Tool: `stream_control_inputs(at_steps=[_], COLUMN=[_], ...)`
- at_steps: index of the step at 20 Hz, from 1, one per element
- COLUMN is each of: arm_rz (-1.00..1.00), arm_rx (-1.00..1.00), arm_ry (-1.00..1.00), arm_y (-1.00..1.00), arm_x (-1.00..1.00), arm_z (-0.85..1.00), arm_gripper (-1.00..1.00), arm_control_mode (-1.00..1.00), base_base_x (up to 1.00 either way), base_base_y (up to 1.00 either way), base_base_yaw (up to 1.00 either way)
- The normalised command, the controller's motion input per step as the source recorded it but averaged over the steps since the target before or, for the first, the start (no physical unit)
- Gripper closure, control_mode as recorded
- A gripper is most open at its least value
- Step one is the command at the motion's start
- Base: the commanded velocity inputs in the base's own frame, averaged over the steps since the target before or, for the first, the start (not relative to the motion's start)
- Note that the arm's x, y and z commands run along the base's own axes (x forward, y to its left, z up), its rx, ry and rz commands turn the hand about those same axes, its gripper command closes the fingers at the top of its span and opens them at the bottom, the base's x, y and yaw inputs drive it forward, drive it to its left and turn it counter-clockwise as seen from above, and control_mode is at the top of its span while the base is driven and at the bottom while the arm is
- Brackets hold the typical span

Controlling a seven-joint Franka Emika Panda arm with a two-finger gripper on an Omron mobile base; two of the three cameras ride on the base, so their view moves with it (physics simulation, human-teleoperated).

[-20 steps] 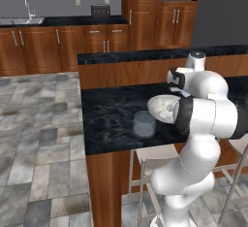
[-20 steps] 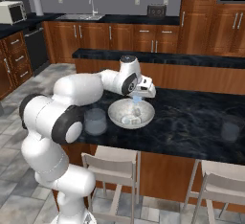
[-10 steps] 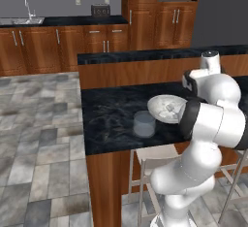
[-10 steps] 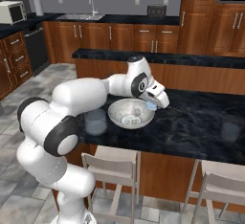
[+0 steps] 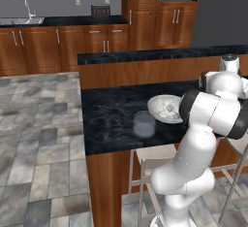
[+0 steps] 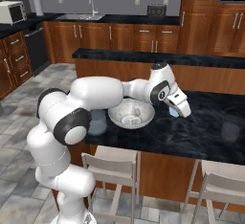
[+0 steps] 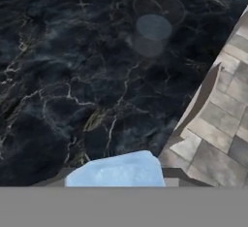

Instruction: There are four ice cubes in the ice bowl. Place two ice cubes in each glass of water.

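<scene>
1. Swung right since the earlier frames, off the bowl (image 6: 131, 114) and out over bare counter (image 6: 210, 132); bowl and near glass (image 5: 144, 123) unmoved.
2. Fingers (image 6: 175, 113) clenched on one ice cube (image 7: 118, 171): pale blue block sits at the bottom of the hand view, between the tips, and shows as a bluish speck under the hand in the right base view.
3. Held well above the dark marble, likely to carry it clear of the bowl rim toward the far glass (image 7: 152, 33).
4. Far glass stands ahead in the hand view, well apart from the cube, near the counter edge.
5. Remaining cubes (image 6: 130, 119) lie in the bowl; count unclear.
6. Near glass just left of the bowl, partly behind the arm in the right base view.
</scene>
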Motion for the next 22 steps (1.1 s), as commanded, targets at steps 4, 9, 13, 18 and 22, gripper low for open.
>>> stream_control_inputs(at_steps=[4,9,13,18,22], arm_rz=[-0.03,0.0,0.0,-0.03,-0.03], arm_rx=[0.08,0.09,0.0,-0.01,0.01], arm_ry=[-0.08,-0.07,-0.15,-0.17,-0.09], arm_y=[-0.99,-0.79,-0.54,-0.11,0.0], arm_x=[0.0,0.0,0.0,0.02,0.01], arm_z=[0.02,0.04,0.08,0.0,0.0], arm_gripper=[1.0,1.0,1.0,1.0,1.0], arm_control_mode=[-1.0,-1.0,-1.0,-1.0,-1.0], base_base_x=[0.0,0.0,0.0,0.0,0.0], base_base_y=[0.0,0.0,0.0,0.0,0.0], base_base_yaw=[0.0,0.0,0.0,0.0,0.0])
